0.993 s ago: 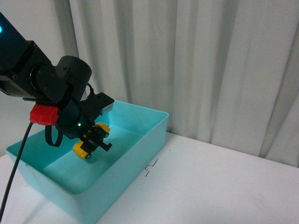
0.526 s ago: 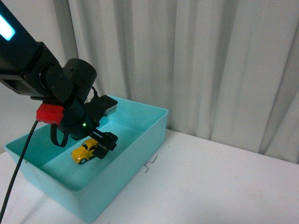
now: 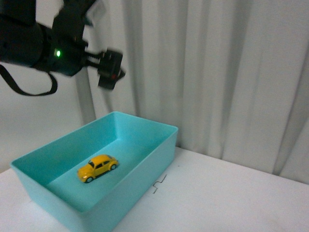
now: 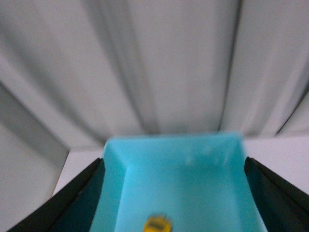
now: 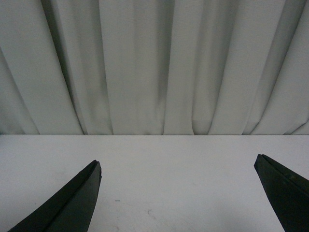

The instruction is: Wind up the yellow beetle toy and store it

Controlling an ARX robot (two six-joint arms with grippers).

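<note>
two grippers, one toy — only the left one matters here.

front view: left gripper (image 3: 110, 71) hangs high at the far left, in front of the curtain (image 3: 217, 72). it's blurred, so its grip state can't be read from this view. yellow beetle toy (image 3: 98, 167) sits below it, well apart, on the floor of the teal bin (image 3: 147, 180). toy is upright on its wheels and touches no wall. its long axis runs diag, near-left to far-right, approx along the bin's long side. looks: glossy yellow, rounded roof, dark windows, small silver wheels. bin stands on the white table (image 3: 231, 193), at the left. right arm isn't in this view.

left wrist view: soft focus. fingers (image 4: 79, 203) stand wide apart at both edges w/ nothing between them, so the left gripper (image 4: 173, 162) is empty. cam looks down into the bin (image 4: 169, 140). toy (image 4: 158, 224) shows as a small yellow blob at the pic's edge, approx centred between the fingers.

right wrist view: right gripper (image 5: 177, 160) is also spread wide, holding nothing. only bare table (image 5: 154, 193) and curtain ahead, no toy, no bin.

judgement: left arm is the nearer one by far, w/ the toy below it. since the toy lies free in the bin, storing looks done — any next move is prob just a retreat, no regrasp needed.
</note>
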